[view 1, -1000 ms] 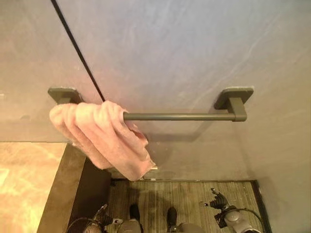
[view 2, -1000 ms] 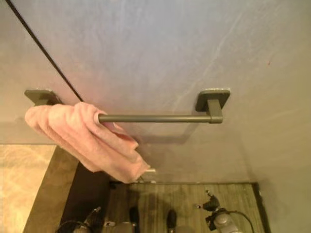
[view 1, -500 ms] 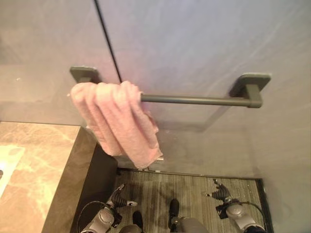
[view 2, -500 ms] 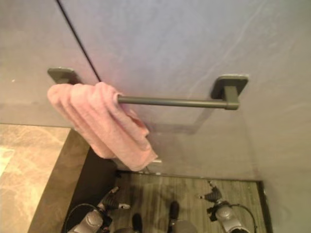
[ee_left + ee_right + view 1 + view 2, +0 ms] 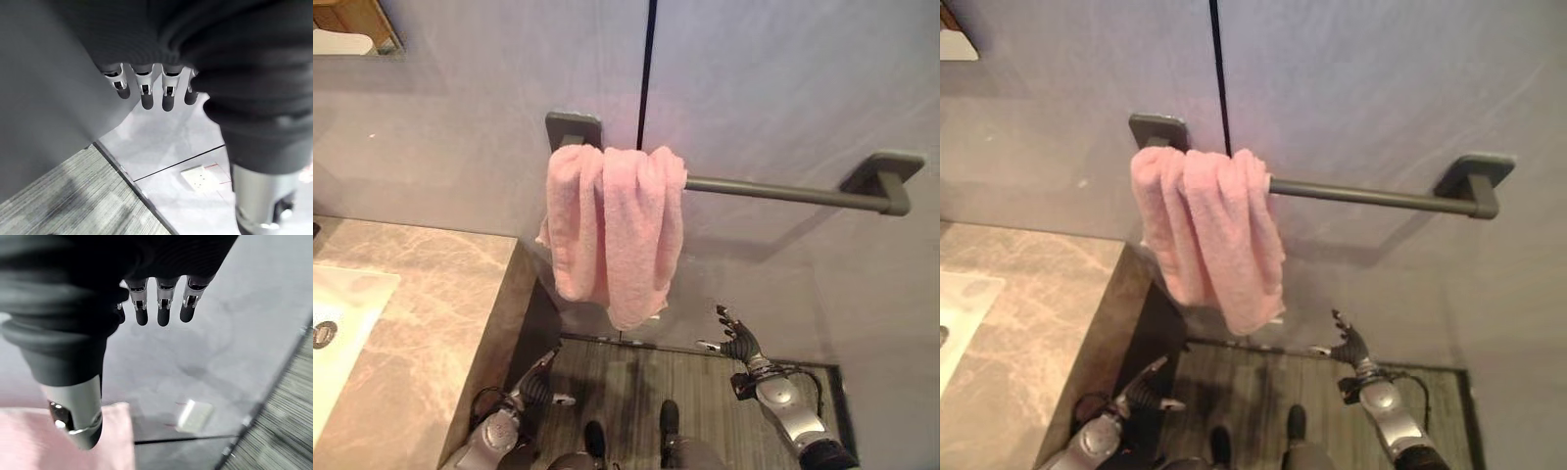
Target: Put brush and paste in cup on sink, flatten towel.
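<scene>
Pink towel [image 5: 612, 235] bunched in thick folds at one end of a dark wall rail [image 5: 773, 191], draped over the bar and hanging down, well above both hands and nearer the right one. Rest of the rail bare out to its far bracket, above the right hand. Left hand [image 5: 536, 382] low over the striped floor [image 5: 636, 392], beside the dark edge of a marble counter [image 5: 421, 323], fingers [image 5: 146, 90] straight and loosely apart, holding nothing. Right hand [image 5: 736, 341] raised a little higher, below and to the right of the towel's hanging corner, clear of the cloth, fingers [image 5: 164, 303] spread and relaxed, empty. White basin [image 5: 337, 323] set in the counter off to the left of the left hand. Pale tag [image 5: 194, 415] on the grey wall [image 5: 783, 88] beyond the right hand's fingertips.
</scene>
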